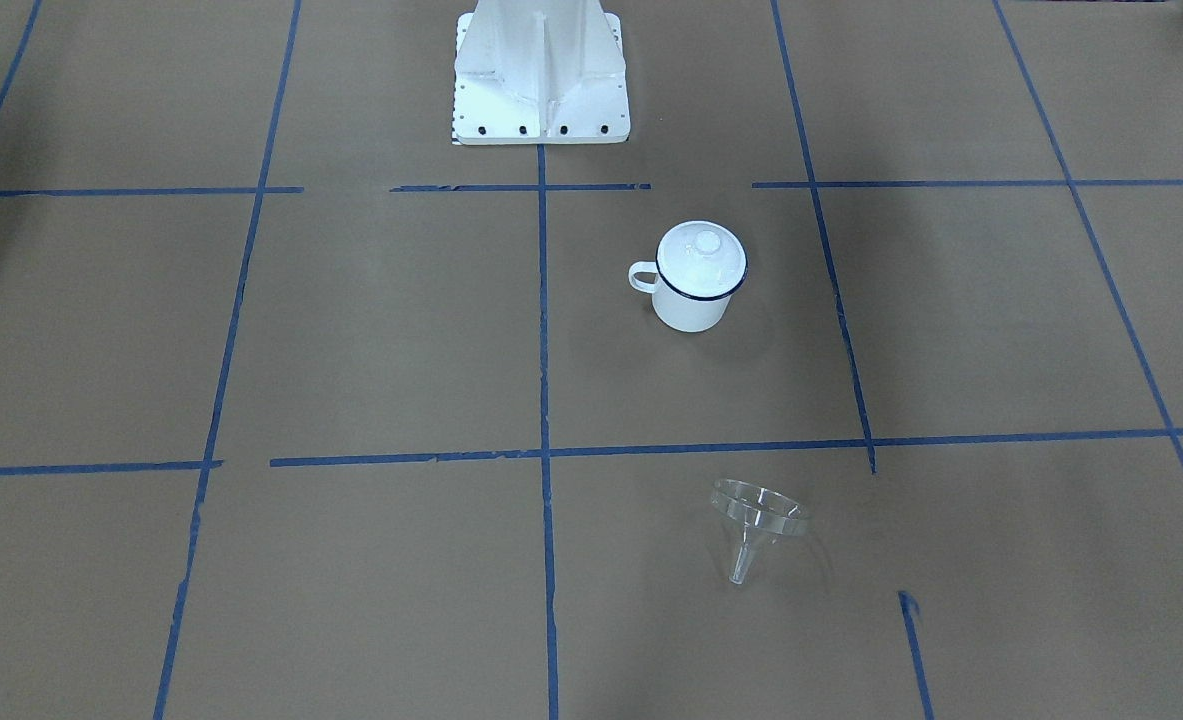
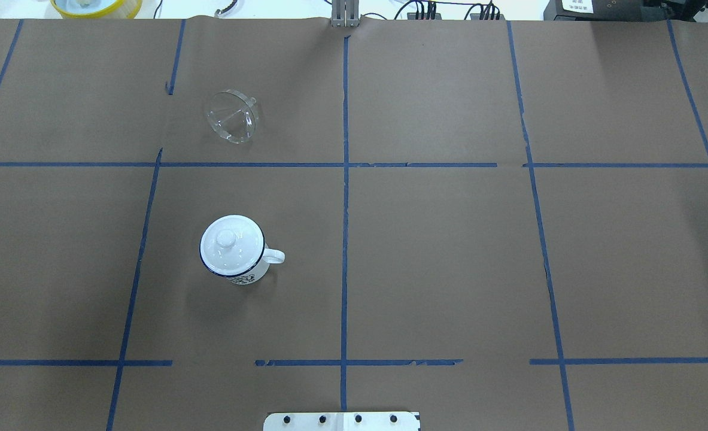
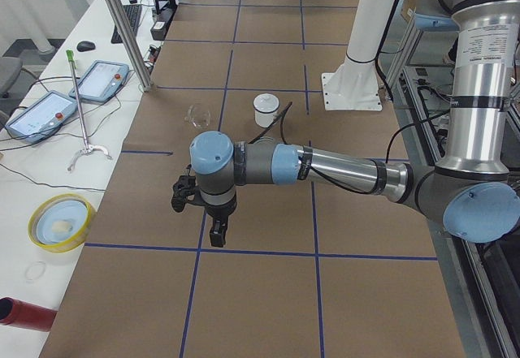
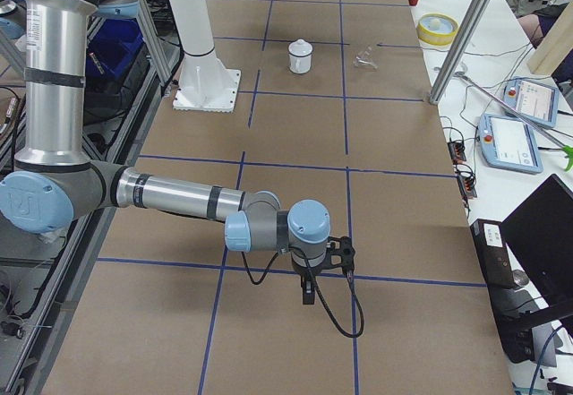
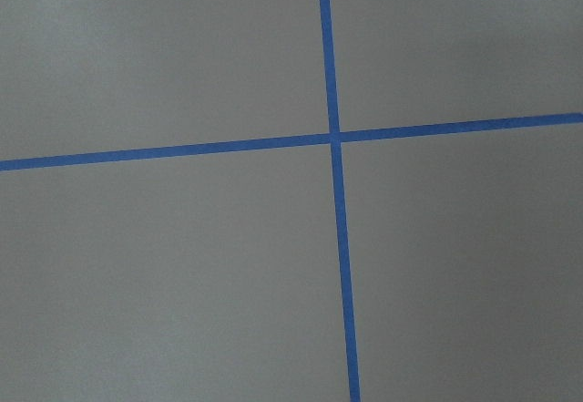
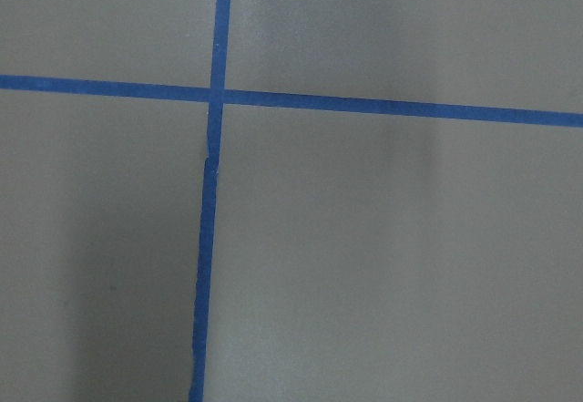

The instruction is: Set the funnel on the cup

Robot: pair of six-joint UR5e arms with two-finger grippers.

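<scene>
The clear funnel (image 1: 759, 515) lies on its side on the brown paper, spout toward the operators' edge; it also shows in the overhead view (image 2: 232, 117). The white cup (image 1: 691, 308) with a dark blue rim stands upright nearer the robot base, a white knobbed lid (image 1: 703, 250) resting on its mouth. In the overhead view the cup's handle (image 2: 273, 256) points right. My left gripper (image 3: 216, 233) hangs over the table's left end, far from both. My right gripper (image 4: 308, 289) hangs over the right end. I cannot tell whether either is open or shut.
The white robot pedestal (image 1: 541, 80) stands behind the cup. Blue tape lines (image 2: 345, 179) grid the paper. A yellow bowl (image 3: 58, 222), teach pendants (image 3: 101, 79) and a metal post (image 3: 122, 25) stand off the operators' side.
</scene>
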